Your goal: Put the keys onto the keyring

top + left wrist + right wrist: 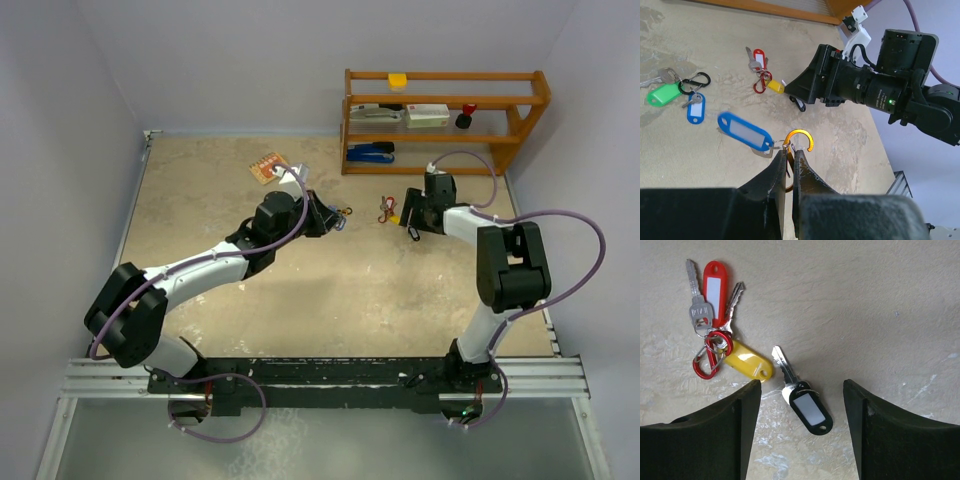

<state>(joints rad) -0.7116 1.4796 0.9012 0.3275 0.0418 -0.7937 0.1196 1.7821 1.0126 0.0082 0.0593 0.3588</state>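
My left gripper [790, 149] is shut on an orange carabiner keyring [802, 135], held well above the table. A key with a blue tag [745, 131] hangs from it by its small split ring. My right gripper [802, 385] is open and low over a silver key with a black-framed white tag [807, 407] that lies flat between its fingers. Beside it, a red carabiner [707, 360] carries keys with a red tag [715, 285] and a yellow tag [747, 360]. A black carabiner [694, 82] carries keys with green [662, 94] and small blue tags [696, 107].
A wooden shelf [440, 115] with a stapler and boxes stands at the back right. A small orange packet [268, 167] lies at the back centre. The right arm's wrist [875, 87] is close in front of the left gripper. Walls bound the table on three sides.
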